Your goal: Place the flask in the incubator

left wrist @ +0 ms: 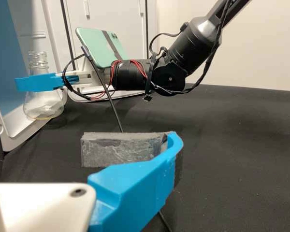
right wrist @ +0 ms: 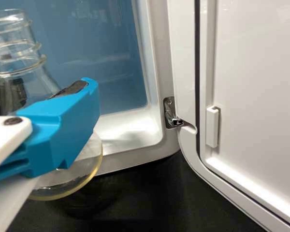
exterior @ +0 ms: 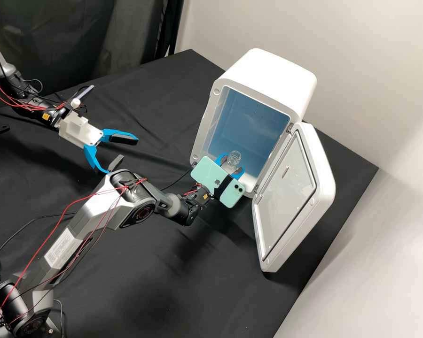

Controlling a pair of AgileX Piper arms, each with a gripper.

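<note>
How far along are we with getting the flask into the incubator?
Done: door open, flask gripped by the right tool. In hand: the flask is at the opening of the incubator, its base seemingly outside the lower lip. Left: carry it in, set it down, release. The left tool hangs open, off to the side.

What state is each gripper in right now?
Left gripper: open, holding nothing.
Right gripper: closed on the flask, at the mouth of the incubator.
</note>
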